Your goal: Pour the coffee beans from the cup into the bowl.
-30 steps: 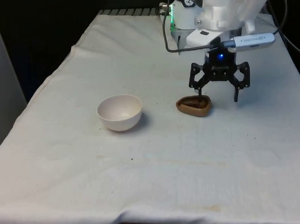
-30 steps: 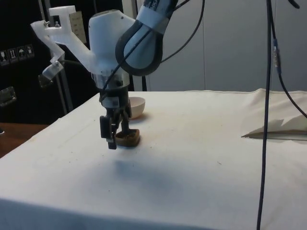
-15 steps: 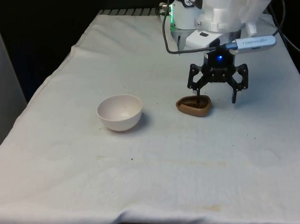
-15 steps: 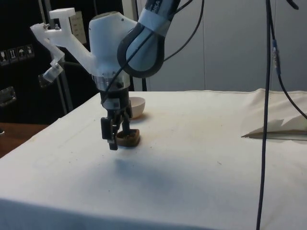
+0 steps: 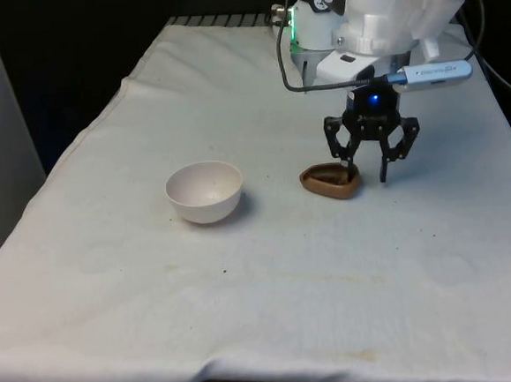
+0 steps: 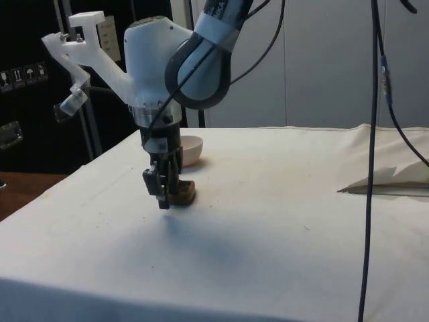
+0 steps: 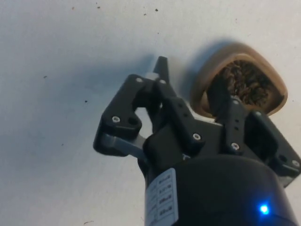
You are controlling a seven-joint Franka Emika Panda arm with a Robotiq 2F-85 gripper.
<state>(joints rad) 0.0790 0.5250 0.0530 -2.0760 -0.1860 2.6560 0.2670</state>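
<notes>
1. White bowl [image 5: 204, 191] left of centre in the front view, on the white cloth [image 5: 271, 278]; nothing between it and the cup.
2. Brown rounded-triangular cup [image 5: 330, 181], right of centre, holds dark beans [image 7: 248, 84].
3. Gripper [image 5: 366, 169] partly open, straddling the cup's rim, one finger inside.

This looks like a robotics lab or test room, not a home. A white robot arm [image 6: 194, 60] is mounted at the end of a surface [image 5: 271, 269] draped with a plain, faintly stained white cloth [image 5: 110, 255]. Black curtains [image 5: 76, 46] close off the upper left of the front view. In the side view, dark cabinets [image 6: 27, 87] stand at the left, pale wall panels [image 6: 322, 60] fill the upper right, and black cables [image 6: 373, 134] hang down at the right.
</notes>
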